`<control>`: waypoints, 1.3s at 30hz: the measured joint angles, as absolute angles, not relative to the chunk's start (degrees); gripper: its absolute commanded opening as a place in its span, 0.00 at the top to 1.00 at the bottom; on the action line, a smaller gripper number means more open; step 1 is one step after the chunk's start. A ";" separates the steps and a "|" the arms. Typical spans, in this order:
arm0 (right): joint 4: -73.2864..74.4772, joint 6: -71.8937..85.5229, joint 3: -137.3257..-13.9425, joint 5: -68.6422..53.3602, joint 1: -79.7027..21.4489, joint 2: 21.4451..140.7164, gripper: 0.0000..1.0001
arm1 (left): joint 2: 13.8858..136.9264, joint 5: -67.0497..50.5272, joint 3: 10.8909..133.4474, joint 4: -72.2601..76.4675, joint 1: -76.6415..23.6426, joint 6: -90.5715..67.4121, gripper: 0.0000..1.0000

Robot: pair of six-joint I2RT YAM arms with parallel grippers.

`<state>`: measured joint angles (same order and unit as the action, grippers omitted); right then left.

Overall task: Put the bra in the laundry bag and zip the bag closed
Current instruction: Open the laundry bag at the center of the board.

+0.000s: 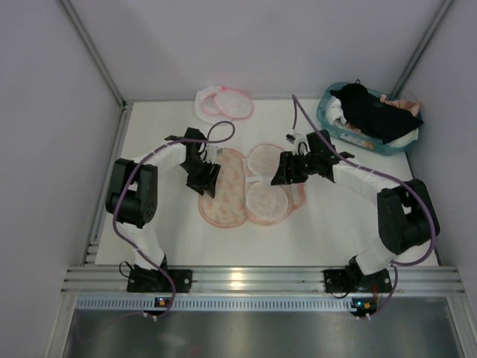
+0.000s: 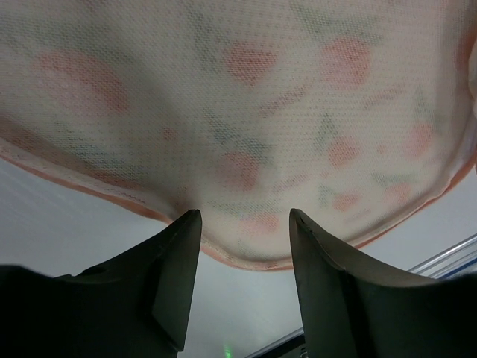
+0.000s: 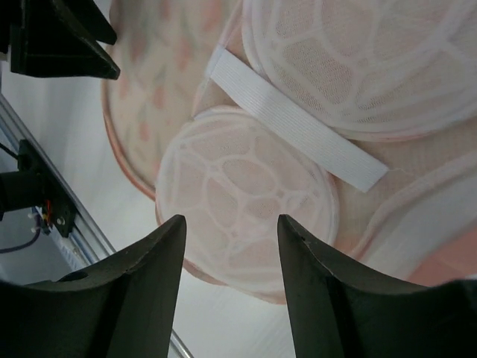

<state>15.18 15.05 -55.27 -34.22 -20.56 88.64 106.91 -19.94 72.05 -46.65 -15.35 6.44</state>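
Note:
The laundry bag (image 1: 223, 103), an orange-printed mesh case with two white caged discs, lies open in the middle of the table, under both grippers. A salmon-pink cloth (image 1: 400, 102), the bra as far as I can tell, pokes out of the teal basket (image 1: 326, 112). My left gripper (image 1: 203, 179) (image 2: 244, 216) stands open just over the near edge of an orange-printed mesh piece (image 1: 223, 195) (image 2: 246, 112), holding nothing. My right gripper (image 1: 282, 173) (image 3: 231, 220) is open above a white caged disc (image 1: 267, 203) (image 3: 246, 190), also holding nothing.
A second white caged disc (image 1: 266, 159) (image 3: 373, 52) lies behind the first, with a white elastic band (image 3: 294, 119) between them. Dark and white clothes (image 1: 369, 112) fill the basket at the back right. The aluminium rail (image 1: 238, 280) runs along the near edge.

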 measured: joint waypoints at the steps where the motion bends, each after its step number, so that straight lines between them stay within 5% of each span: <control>1: 14.85 15.09 -55.72 -34.22 -21.34 90.24 0.49 | 106.91 -19.46 72.05 -46.65 -15.29 6.24 0.44; 11: 15.90 14.48 -58.65 -30.39 -22.00 102.48 0.46 | 106.13 -12.91 71.24 -46.74 -11.60 7.64 0.43; 14: 16.10 14.57 -58.78 -30.74 -22.09 102.35 0.40 | 106.02 -12.53 71.26 -47.33 -8.82 8.84 0.34; 22: 19.64 14.48 -63.26 -34.94 -24.08 94.43 0.02 | 98.24 -22.00 74.46 -50.17 -6.81 9.78 0.25; 32: 20.95 -0.12 -77.89 -20.21 -21.37 76.95 0.01 | 96.44 -30.72 76.29 -50.15 -8.62 9.69 0.28; 39: 24.88 -9.63 -88.05 -14.74 -9.41 80.84 0.01 | 106.28 -26.79 76.42 -49.74 -10.68 7.94 0.30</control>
